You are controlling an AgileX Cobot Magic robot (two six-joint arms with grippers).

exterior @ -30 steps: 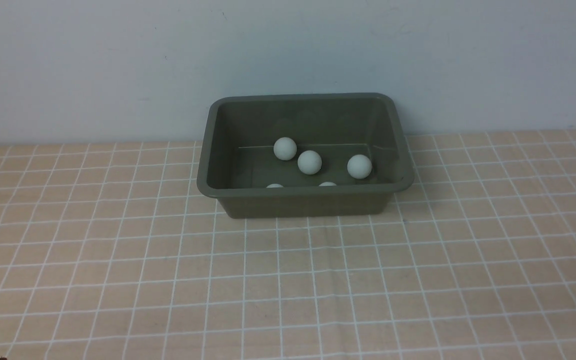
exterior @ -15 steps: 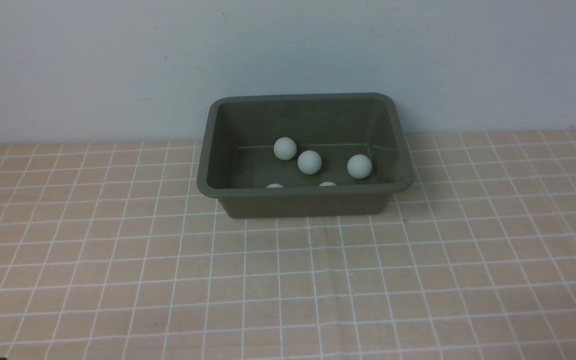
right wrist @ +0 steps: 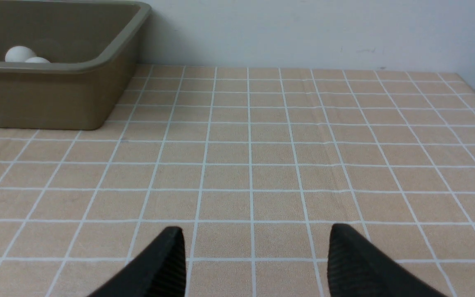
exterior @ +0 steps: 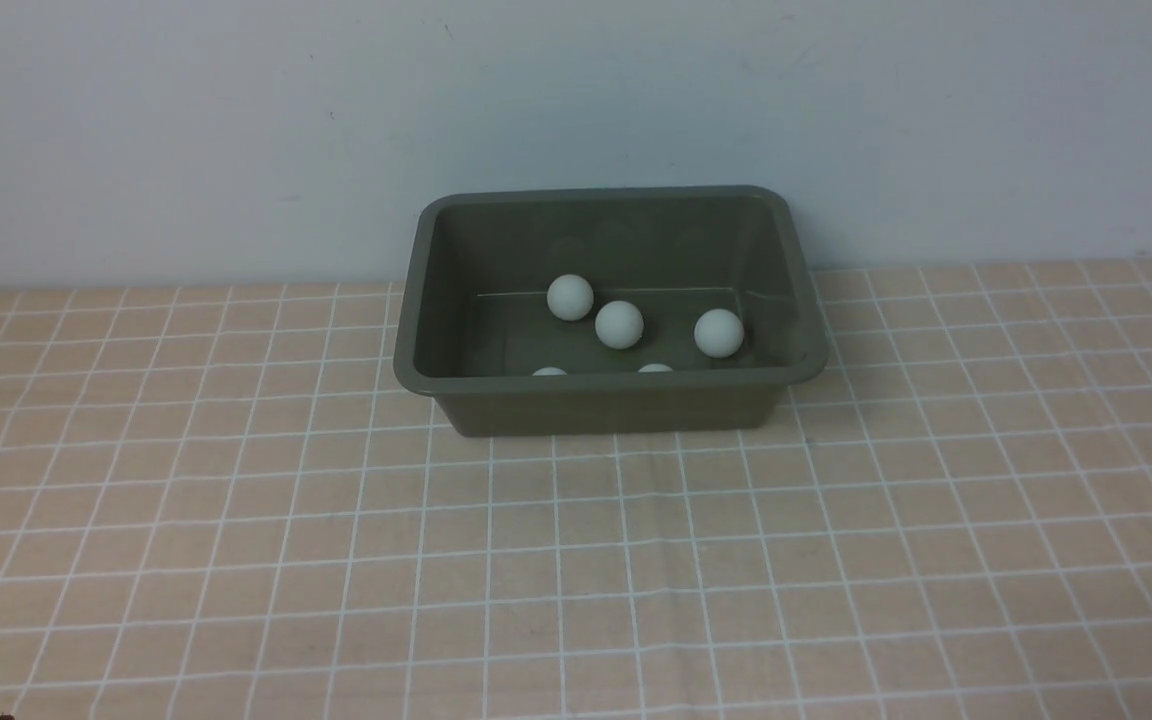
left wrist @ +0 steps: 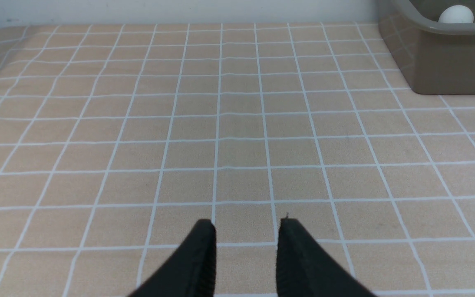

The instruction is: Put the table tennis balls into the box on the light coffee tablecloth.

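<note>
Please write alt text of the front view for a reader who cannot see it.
An olive-grey box stands on a light coffee tablecloth with thin white grid lines, holding five white table tennis balls, two of them half hidden behind its near wall. A pale wall is behind; no arm shows.

Nothing shifted between the earlier front views and this one. No ball rolled inside the box (exterior: 611, 400). Neither arm entered that view.

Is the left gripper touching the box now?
Apart. The left wrist view shows the left gripper empty, with many tablecloth squares between it and the box.
</note>
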